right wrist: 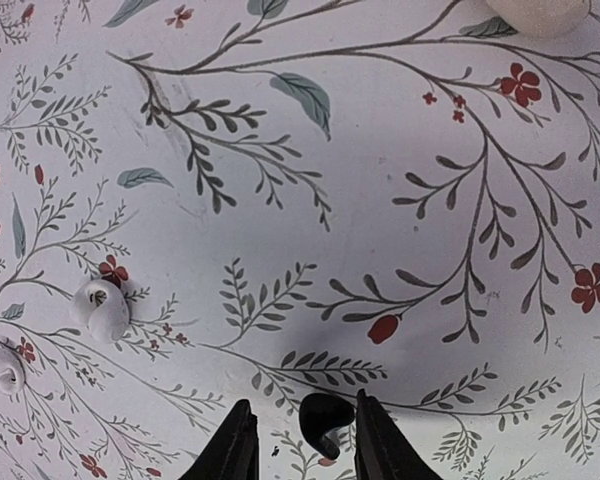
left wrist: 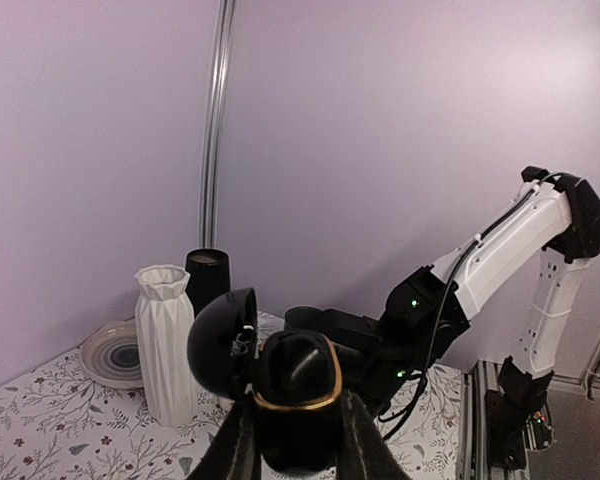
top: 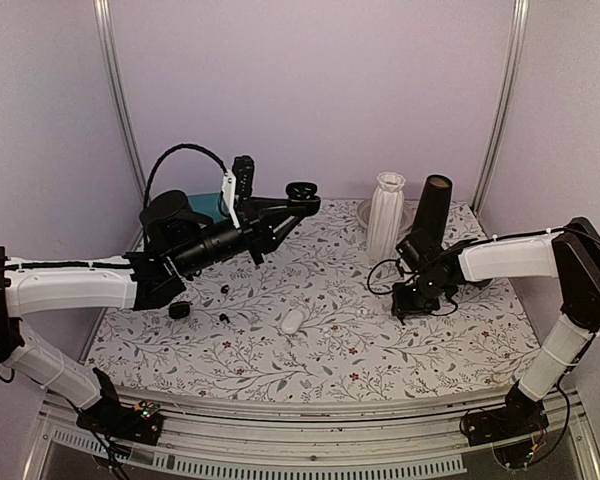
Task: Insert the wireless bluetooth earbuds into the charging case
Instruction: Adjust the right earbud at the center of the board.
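Note:
My left gripper (left wrist: 298, 448) is shut on an open black charging case (left wrist: 298, 385) with a gold rim, held up in the air with its lid (left wrist: 218, 345) swung to the left. In the top view this case (top: 302, 191) hangs over the back of the table. My right gripper (right wrist: 302, 410) is down at the tablecloth, open, its fingers on either side of one glossy black earbud (right wrist: 325, 418). The bud lies close to the right finger, with a gap to the left finger. In the top view the right gripper (top: 410, 302) is at the right middle.
Two white earbuds (right wrist: 100, 308) (right wrist: 5, 368) and a white case (right wrist: 537, 12) lie near the right gripper. The top view shows the white case (top: 292, 321), a small black case (top: 180, 310) and two tiny black buds (top: 226, 288) (top: 223, 317). A white vase (top: 386, 215), black vase (top: 432, 212) and plate (left wrist: 115, 352) stand behind.

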Motion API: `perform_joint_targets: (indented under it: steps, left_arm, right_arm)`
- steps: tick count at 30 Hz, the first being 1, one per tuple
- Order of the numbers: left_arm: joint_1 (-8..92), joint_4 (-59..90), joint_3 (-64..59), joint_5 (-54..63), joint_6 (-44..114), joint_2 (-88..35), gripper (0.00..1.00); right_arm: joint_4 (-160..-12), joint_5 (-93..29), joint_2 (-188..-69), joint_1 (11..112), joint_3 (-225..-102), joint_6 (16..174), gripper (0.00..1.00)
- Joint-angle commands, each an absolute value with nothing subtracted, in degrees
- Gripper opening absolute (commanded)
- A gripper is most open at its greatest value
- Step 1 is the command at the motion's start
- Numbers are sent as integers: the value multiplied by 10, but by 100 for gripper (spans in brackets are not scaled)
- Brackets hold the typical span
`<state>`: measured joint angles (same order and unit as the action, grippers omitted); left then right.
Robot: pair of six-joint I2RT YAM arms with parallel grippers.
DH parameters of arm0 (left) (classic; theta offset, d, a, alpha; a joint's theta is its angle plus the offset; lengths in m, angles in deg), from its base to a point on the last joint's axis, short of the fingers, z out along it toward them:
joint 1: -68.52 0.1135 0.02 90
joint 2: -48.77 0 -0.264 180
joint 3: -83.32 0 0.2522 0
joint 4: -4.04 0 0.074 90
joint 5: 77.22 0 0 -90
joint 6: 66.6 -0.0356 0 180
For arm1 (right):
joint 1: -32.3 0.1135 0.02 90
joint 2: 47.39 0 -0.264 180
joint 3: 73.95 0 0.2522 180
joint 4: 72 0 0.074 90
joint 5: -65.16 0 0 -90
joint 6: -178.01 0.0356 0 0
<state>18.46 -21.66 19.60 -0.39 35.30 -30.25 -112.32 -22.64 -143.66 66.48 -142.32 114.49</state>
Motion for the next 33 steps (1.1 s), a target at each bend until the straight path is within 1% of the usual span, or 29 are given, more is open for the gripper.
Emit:
perform_joint_targets:
  steps: [1,22,33]
  left_arm:
    - [194,-221,202,-1,352,-287,0]
    - [194,-220,201,-3,353,-288,0]
    - [195,-223,198,-5,354,-293,0]
  right_arm:
    - [-1127,-226,-1436,656,-1414,1144,33]
    - [-1101,-238,-1467,653,-1407,1124,30]
    - [-1151,-205,-1467,657,-1429,1126,27]
